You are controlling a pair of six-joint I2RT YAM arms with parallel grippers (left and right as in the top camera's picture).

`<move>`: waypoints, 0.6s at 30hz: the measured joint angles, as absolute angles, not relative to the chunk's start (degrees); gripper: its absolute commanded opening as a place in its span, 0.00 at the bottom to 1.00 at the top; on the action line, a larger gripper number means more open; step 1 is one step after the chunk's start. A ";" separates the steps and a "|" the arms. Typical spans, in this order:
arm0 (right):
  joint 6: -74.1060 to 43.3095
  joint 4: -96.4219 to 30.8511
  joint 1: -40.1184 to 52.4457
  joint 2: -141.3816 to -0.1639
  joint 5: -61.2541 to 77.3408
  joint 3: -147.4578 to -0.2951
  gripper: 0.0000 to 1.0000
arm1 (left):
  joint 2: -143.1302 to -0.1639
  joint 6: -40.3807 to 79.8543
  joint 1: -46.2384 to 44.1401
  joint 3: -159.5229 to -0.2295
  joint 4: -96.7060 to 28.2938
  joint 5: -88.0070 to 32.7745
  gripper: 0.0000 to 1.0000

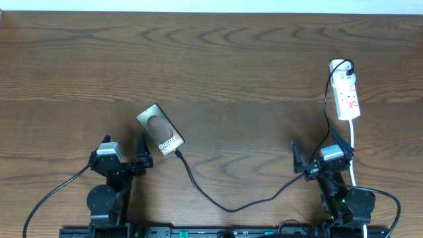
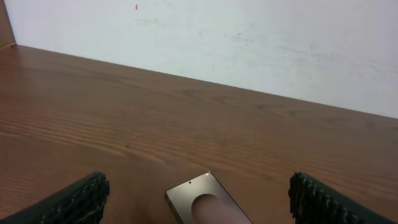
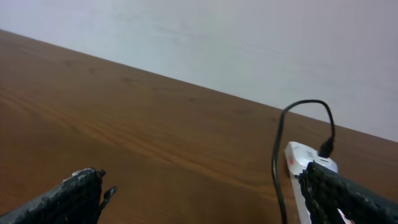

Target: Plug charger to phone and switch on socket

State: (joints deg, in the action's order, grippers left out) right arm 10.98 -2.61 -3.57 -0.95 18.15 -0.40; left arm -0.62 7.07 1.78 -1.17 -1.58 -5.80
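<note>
The phone [image 1: 160,129] lies tilted on the wooden table, brown screen up, left of centre; its top end shows in the left wrist view [image 2: 205,202]. The thin black charger cable [image 1: 228,206] runs from the phone's lower end, where its tip touches the phone, along the front and up to a black plug in the white socket strip [image 1: 346,92] at the right. The strip and cable also show in the right wrist view [image 3: 303,163]. My left gripper [image 1: 125,155] is open and empty just below-left of the phone. My right gripper [image 1: 322,153] is open and empty below the strip.
The strip's white cord [image 1: 353,142] runs down past the right gripper toward the front edge. Black arm cables trail at the front left and right. A pale wall [image 2: 249,37] rises behind the table's far edge.
</note>
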 measured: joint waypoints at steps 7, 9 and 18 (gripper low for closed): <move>10.24 -2.83 -3.57 -0.95 15.33 -0.40 0.99 | -0.62 7.07 1.78 -1.17 -1.56 -5.82 0.93; 8.88 -3.03 -3.57 -0.95 13.58 -0.40 0.99 | -0.62 7.09 1.78 -1.17 -1.56 -5.80 0.93; 6.04 -3.25 -3.57 -0.95 9.85 -0.40 0.99 | -0.62 7.09 1.78 -1.17 -1.56 -5.80 0.93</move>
